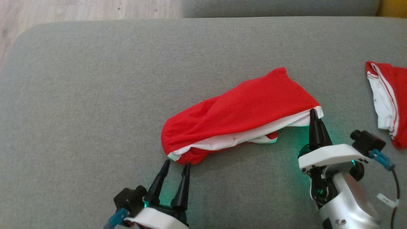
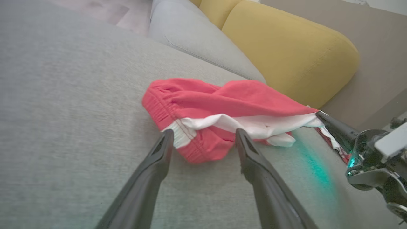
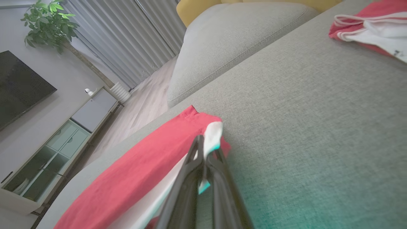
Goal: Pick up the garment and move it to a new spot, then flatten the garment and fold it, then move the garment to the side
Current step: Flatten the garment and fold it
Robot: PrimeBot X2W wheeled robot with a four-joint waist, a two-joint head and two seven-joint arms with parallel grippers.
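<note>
- Garment [image 1: 241, 108] — red shorts with white trim — lies on the grey cushion [image 1: 95, 95], right of its middle. It lies slanted, elastic waistband end at near-left and the other end at far-right.
- It is folded roughly in half lengthwise: red layer on top, white lining and a lower red layer showing along the near edge.
- Right gripper [image 1: 313, 112]: fingers pressed together on the white hem corner at the garment's right end. In the right wrist view the white cloth [image 3: 143, 165] sits pinched between the tips [image 3: 201, 140].
- Left gripper [image 1: 177, 163]: fingers spread wide, nothing between them. Tips sit just at the near side of the waistband end; can't tell if they touch the cloth.
- In the left wrist view the left gripper [image 2: 203, 132] frames the gathered waistband of the garment [image 2: 222, 101]. The right gripper [image 2: 319, 114] shows at the far hem.
- Green glow on the cushion beside both grippers.
- Second red-and-white garment [image 1: 389, 105] lies well apart, toward the cushion's right side, cut off by the frame. A small dark print on its white part [image 3: 372, 28] is too small to read.
- White tag [image 1: 386, 199] on the right arm's cable has marks on it, illegible. The small logo [image 1: 341, 221] on the right forearm is also unreadable.
- Background: yellow cushion [image 2: 286, 54], grey back cushion [image 3: 229, 41], wood floor [image 1: 79, 9], plant [image 3: 47, 22], dark screen [image 3: 19, 86], low cabinet [image 3: 63, 143].
</note>
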